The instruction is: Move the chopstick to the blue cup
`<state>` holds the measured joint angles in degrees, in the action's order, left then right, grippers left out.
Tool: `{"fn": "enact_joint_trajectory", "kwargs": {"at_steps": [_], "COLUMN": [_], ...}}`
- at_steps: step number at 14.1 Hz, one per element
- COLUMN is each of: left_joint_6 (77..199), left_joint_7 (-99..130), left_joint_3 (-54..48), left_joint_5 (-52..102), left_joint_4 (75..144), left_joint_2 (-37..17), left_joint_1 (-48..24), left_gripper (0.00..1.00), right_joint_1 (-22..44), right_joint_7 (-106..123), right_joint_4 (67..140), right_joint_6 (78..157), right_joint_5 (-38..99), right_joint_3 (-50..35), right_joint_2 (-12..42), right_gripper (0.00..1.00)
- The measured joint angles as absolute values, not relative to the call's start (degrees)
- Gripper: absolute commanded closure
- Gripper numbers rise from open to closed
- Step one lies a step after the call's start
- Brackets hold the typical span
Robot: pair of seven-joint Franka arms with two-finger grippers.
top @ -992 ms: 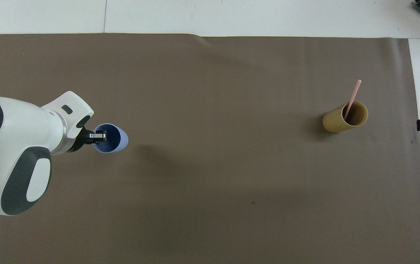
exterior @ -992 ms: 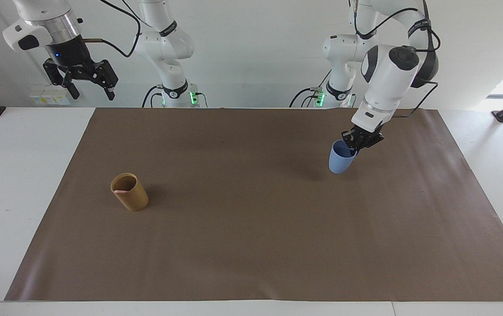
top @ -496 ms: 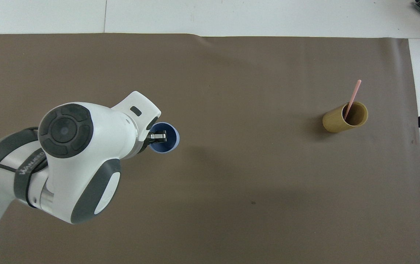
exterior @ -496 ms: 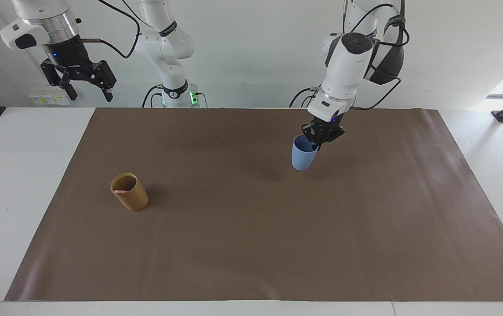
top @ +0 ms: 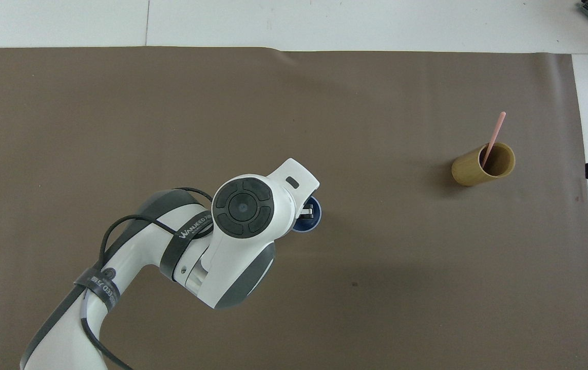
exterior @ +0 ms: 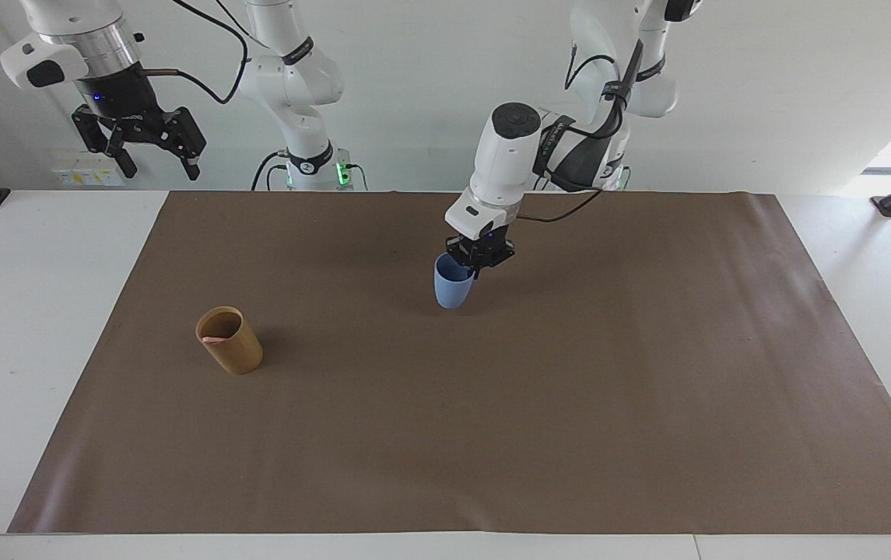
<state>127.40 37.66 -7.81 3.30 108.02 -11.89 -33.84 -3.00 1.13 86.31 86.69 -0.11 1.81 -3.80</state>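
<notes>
**A:** Where are the grippers, and what are they doing?

**B:** The left gripper (exterior: pixel 478 260) is clenched on the rim of the blue cup (exterior: pixel 451 286), one finger inside the cup and one outside. It is over the middle of the brown mat (exterior: pixel 492 435) that covers most of the table (exterior: pixel 25 311). The cup hangs upright from the gripper, its base at or just above the mat; which of the two I cannot tell. From overhead, the left arm's wrist covers most of the cup, so only a dark blue arc of it (top: pixel 313 222) shows.

**A:** And the right gripper?

**B:** The right gripper (exterior: pixel 156 159) waits high in the air over the table's edge at the right arm's end, its fingers spread apart and holding nothing.

**A:** Where is the chopstick?

**B:** The chopstick (top: pixel 494 137), thin and pale pink, stands leaning in a tan bamboo-coloured cup (top: pixel 471 170). That cup rests upright on the mat toward the right arm's end of the table, well apart from the blue cup. In the facing view only the chopstick's small pink end (exterior: pixel 214 340) shows at the tan cup's rim (exterior: pixel 231 354).
</notes>
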Motion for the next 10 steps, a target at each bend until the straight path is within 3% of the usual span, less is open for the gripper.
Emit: {"fn": "enact_joint_trajectory", "kwargs": {"at_steps": [10], "left_joint_6": [128.83], "left_joint_7": [41.28], "left_joint_3": [-7.60], "left_joint_5": [3.49], "left_joint_4": [107.81], "left_joint_2": [-13.98], "left_joint_1": [-34.28], "left_gripper": [1.00], "right_joint_1": [-2.97], "right_joint_7": [1.13], "right_joint_4": [86.42], "right_joint_6": [86.70], "right_joint_5": [-0.11], "right_joint_3": [1.80], "right_joint_2": [-3.80], "right_gripper": [0.00]}}
